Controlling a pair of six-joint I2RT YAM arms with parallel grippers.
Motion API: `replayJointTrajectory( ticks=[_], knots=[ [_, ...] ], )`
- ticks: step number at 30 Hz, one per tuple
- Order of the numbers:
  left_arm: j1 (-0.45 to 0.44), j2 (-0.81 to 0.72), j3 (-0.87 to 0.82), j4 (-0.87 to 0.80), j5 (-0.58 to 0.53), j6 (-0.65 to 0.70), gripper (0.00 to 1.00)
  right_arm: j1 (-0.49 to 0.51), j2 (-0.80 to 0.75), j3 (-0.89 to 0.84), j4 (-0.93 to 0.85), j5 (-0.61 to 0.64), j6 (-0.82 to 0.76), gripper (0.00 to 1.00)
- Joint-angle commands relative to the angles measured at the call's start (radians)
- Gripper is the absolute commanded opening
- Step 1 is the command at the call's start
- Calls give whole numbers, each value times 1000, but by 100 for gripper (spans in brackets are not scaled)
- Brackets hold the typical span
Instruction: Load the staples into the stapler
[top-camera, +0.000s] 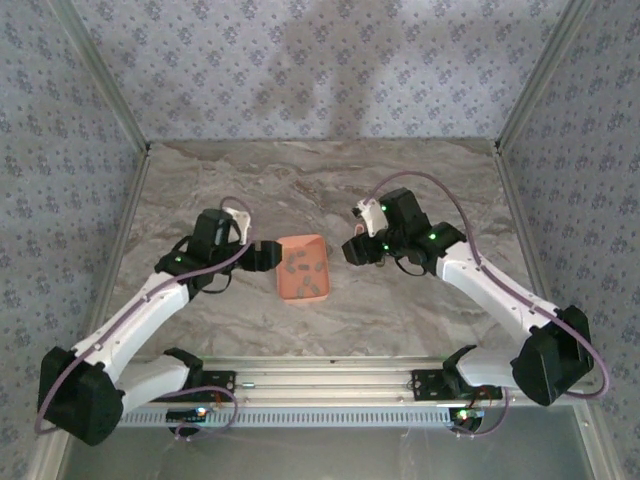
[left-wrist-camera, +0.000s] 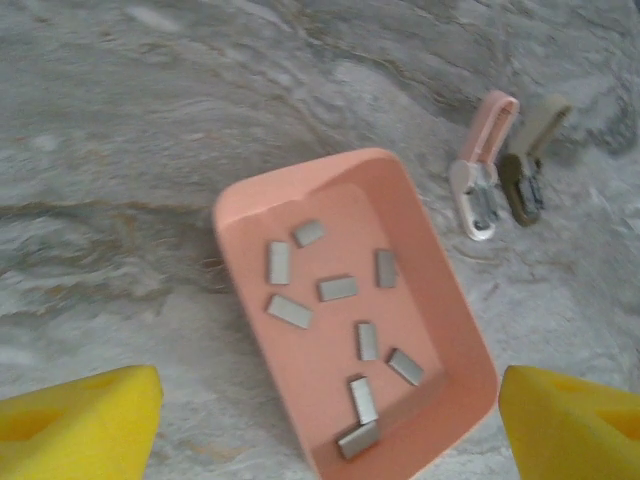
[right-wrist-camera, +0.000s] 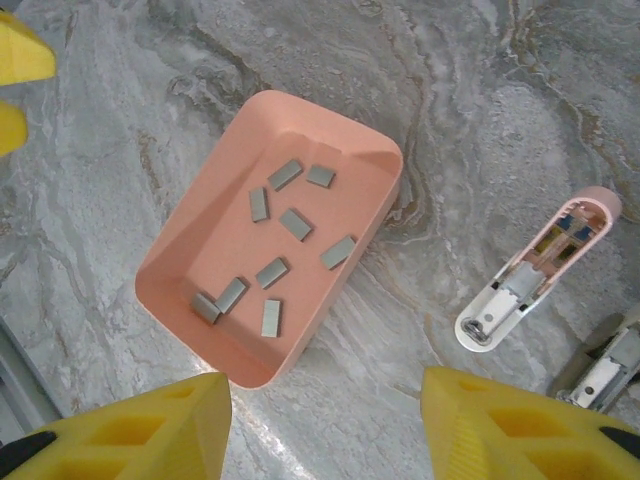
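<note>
On the marbled table (top-camera: 400, 180), between the two arms, sits a salmon-orange tray (right-wrist-camera: 200, 215), a shallow open rectangle with rounded corners. The staples (right-wrist-camera: 295, 224) lie inside it: nine short dark grey strips scattered flat over the floor of the tray and pointing every which way. Two of them touch near one end, and the others lie apart.

From the overhead camera, both arms reach in from the near edge with their elbows out and their wrists turned toward the tray. The left gripper (top-camera: 262, 256) is just beside the tray's left side. The right gripper (top-camera: 356, 250) is near its right side, a little apart from it. Both cameras on the wrists look down at the tray.

The left gripper's yellow fingers (left-wrist-camera: 80, 425) are spread wide, with nothing between them but the near end of the tray below. It is released and holds nothing. The right gripper's yellow fingers (right-wrist-camera: 150, 435) are also parted, with bare table in the gap, so it is released and empty too.

The stapler (right-wrist-camera: 530, 275) lies on the table to the right of the tray, near it but not touching, and neither gripper touches it. It is small and slim, pale pink at one end and white at the other. It lies opened, so its inner side faces up, with a thin metallic channel along the middle. A beige-grey piece (right-wrist-camera: 610, 365) of similar shape lies just beside it; what it is cannot be told.
</note>
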Motion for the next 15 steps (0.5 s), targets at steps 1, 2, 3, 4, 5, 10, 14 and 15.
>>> replayJointTrajectory(
  ticks=[1, 2, 3, 4, 5, 10, 14, 15],
  knots=[
    [42, -56, -56, 73, -39, -83, 89, 26, 24, 46, -24, 30, 12, 54],
    [52, -67, -73, 83, -44, -97, 89, 31, 30, 51, -27, 35, 12, 54],
    [61, -76, -87, 94, -41, -107, 89, 37, 35, 56, -29, 38, 12, 54],
    [70, -83, -101, 101, -41, -116, 90, 41, 40, 61, -30, 41, 11, 54],
    [77, -88, -112, 106, -42, -127, 90, 47, 45, 65, -34, 44, 11, 54],
    [109, -94, -151, 129, -45, -168, 91, 71, 61, 82, -37, 52, 12, 54],
    [124, -93, -172, 143, -50, -192, 92, 90, 75, 91, -39, 59, 18, 54],
    [126, -96, -178, 147, -52, -197, 92, 95, 79, 96, -41, 60, 20, 54]
  ],
)
